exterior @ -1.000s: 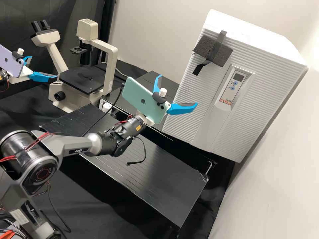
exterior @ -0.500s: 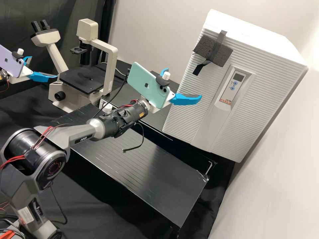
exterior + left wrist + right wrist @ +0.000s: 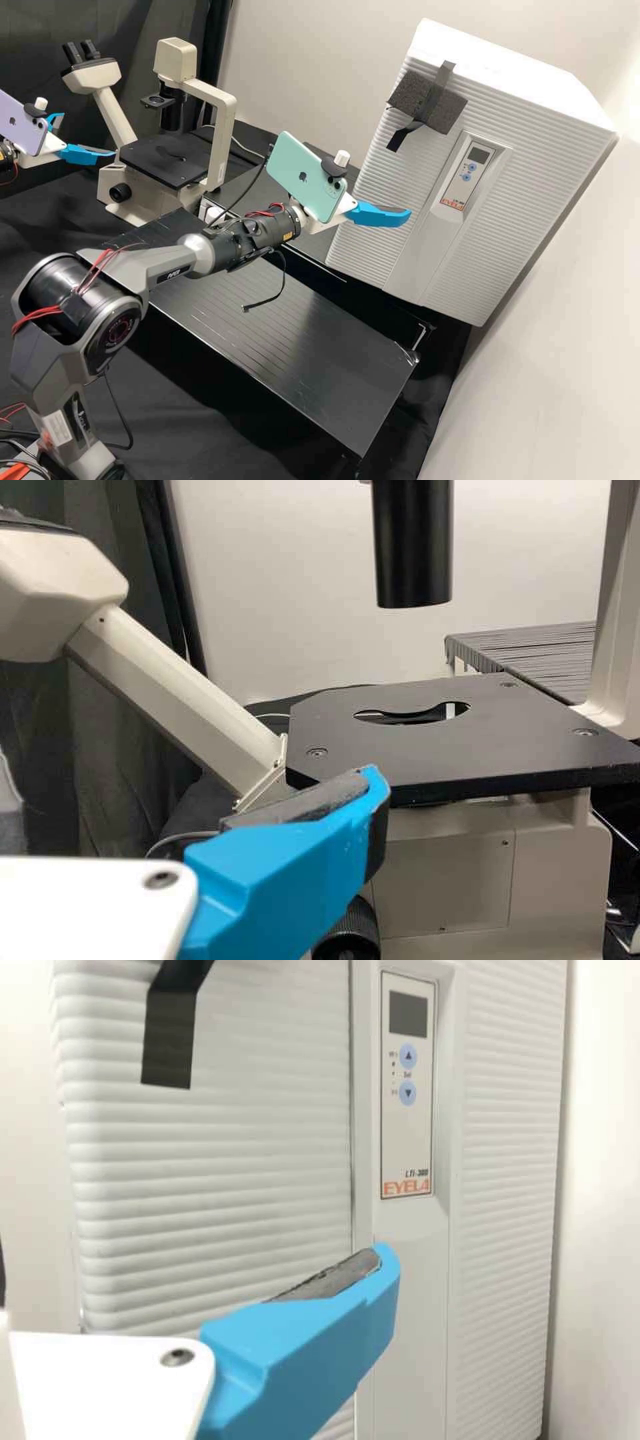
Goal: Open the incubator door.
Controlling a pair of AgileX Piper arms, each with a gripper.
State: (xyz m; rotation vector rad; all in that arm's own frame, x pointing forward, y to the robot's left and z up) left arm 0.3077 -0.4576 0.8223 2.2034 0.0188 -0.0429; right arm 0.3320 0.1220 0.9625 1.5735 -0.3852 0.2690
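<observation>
Incubator door (image 3: 400,160) stands shut on the pale cabinet's front, facing me; I hold my right claw (image 3: 376,185) closed, presumably to hook and pull it.

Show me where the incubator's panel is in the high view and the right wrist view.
High view: the panel is right of centre, on the incubator's front.
Right wrist view: beyond a blue finger, between the ribbed parts.
Shared landmark: black tape near the panel.
</observation>
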